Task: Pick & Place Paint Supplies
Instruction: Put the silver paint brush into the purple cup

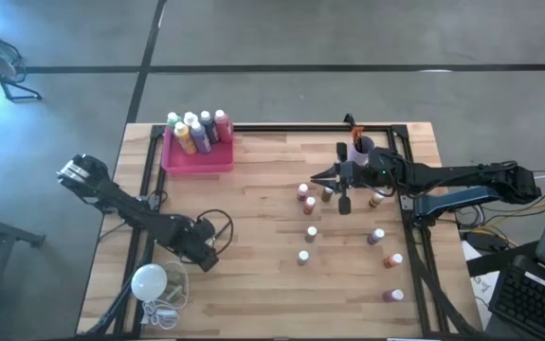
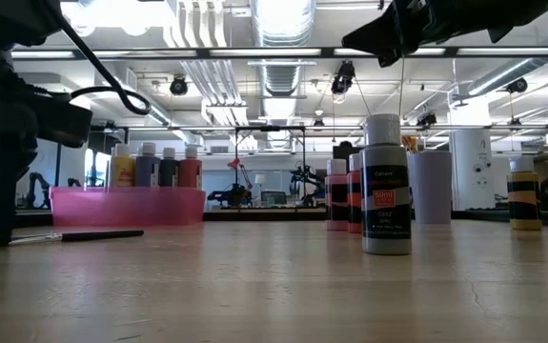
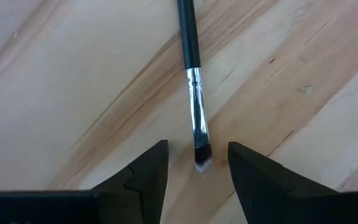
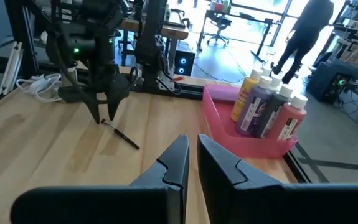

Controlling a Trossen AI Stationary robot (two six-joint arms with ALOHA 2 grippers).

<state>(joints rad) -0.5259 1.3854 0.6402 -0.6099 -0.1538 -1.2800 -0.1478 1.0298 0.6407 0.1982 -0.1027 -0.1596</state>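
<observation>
Pink tray (image 1: 196, 159) holds bottles (image 1: 199, 130); bulb (image 1: 149, 281) near edge.

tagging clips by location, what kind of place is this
Likely a robotics lab or workshop: exposed ceiling ducts, office chairs beyond the wooden table, and a person standing in the background.

Grey concrete floor (image 1: 281, 38) is showing all around the wood table (image 1: 253, 284), with dark seams running across it. Ceiling's exposed, silver ducts (image 2: 207, 38) and strip lights (image 2: 283, 14) glowing overhead. Desks and office chairs (image 4: 216, 18) are sitting out back, and a person (image 4: 306, 31) is standing there.
</observation>
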